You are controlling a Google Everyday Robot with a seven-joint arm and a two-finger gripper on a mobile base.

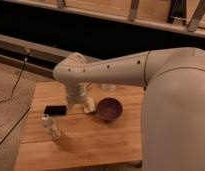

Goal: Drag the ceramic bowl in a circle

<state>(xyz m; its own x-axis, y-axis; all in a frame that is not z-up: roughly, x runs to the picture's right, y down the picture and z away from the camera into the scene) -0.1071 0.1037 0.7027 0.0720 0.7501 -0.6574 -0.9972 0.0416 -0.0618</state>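
The ceramic bowl is round and dark maroon, and it sits upright on the wooden table right of centre. My gripper hangs from the white arm left of the bowl, well above the table. Its pale fingers point down and stand open with nothing between them. I cannot tell whether a finger touches the bowl's left rim.
A small black rectangular device lies left of the gripper. A small clear-and-white object stands near the table's front left. My own white body fills the right side. Dark rails run behind the table.
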